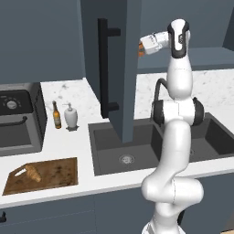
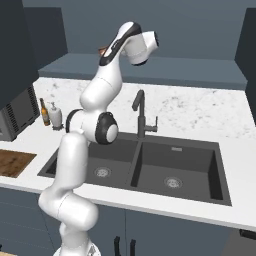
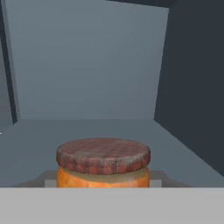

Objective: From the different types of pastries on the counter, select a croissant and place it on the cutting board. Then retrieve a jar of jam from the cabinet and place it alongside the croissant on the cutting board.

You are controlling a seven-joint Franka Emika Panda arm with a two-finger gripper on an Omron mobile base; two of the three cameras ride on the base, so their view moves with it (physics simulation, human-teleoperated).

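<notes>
The jar of jam (image 3: 103, 162) has an orange body and a red checked lid, and it stands on the grey cabinet shelf (image 3: 35, 135). My gripper (image 3: 103, 181) is shut on the jar, with one finger on each side of the glass. In the left base view the gripper (image 1: 141, 48) reaches into the cabinet behind its open door, and a sliver of the orange jar (image 1: 139, 49) shows. The croissant (image 1: 33, 172) lies on the wooden cutting board (image 1: 59, 176) at the counter's front left. The board's corner (image 2: 12, 162) shows in the right base view.
The dark cabinet door (image 1: 116, 77) hangs open over the sink (image 1: 128, 155), close to my arm. A faucet (image 2: 141, 112) rises behind the double basin. A brown bottle (image 1: 56, 115) and a soap dispenser (image 1: 70, 116) stand beside a toaster oven (image 1: 18, 119).
</notes>
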